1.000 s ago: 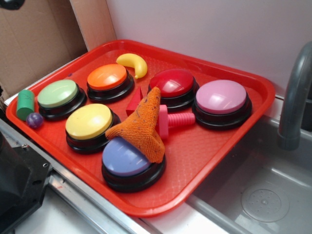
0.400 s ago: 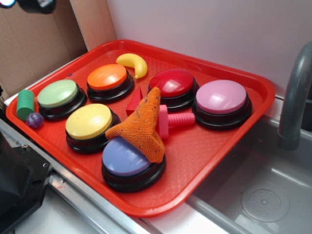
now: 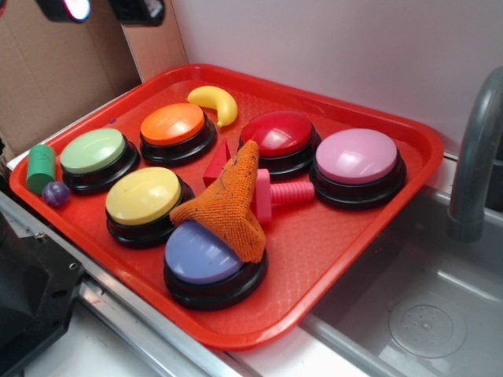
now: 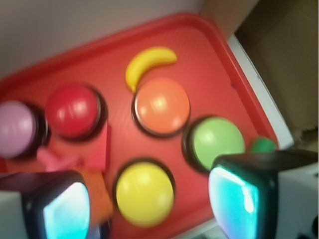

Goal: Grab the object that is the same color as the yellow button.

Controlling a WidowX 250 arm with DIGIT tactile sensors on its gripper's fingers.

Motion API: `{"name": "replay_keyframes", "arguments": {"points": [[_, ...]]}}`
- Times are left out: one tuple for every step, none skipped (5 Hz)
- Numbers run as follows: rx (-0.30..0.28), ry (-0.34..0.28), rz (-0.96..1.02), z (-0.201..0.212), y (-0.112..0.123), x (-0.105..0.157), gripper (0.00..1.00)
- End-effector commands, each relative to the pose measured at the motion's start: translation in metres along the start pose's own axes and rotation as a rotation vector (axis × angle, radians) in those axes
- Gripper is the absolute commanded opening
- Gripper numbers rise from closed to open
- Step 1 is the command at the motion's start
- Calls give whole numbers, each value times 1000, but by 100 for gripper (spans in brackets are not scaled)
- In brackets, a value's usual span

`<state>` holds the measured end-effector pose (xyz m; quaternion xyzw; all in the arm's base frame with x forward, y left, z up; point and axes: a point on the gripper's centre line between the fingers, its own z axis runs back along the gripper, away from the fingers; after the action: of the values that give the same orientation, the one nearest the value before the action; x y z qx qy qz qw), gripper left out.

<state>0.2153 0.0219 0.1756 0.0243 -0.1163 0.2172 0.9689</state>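
Claw (image 4: 149, 199) wide open w/ nothing held, high over the yellow button (image 4: 145, 193); banana (image 4: 145, 62) lies at tray's (image 4: 209, 55) 12 o'clock just beyond orange button (image 4: 162, 106), so approach w/ jaws across its curve, clear of that dome.

On the red tray (image 3: 377, 236) we see a yellow banana (image 3: 214, 102), black-based buttons topped yellow (image 3: 144, 196), orange (image 3: 172, 123), light green (image 3: 93, 151), red (image 3: 277, 133), pink (image 3: 357, 155) and lavender (image 3: 201, 253), and an orange, dark-flecked cloth (image 3: 230, 203).
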Motion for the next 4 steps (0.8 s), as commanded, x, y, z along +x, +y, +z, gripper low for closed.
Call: {"name": "replay_keyframes", "arguments": {"points": [[21,-91,134,-43,17,40,100],[12,-106,150,-76,24,54,100],[11,-117,149,-98,29,65,100],[6,-117,139,-111,31,72,100]]}}
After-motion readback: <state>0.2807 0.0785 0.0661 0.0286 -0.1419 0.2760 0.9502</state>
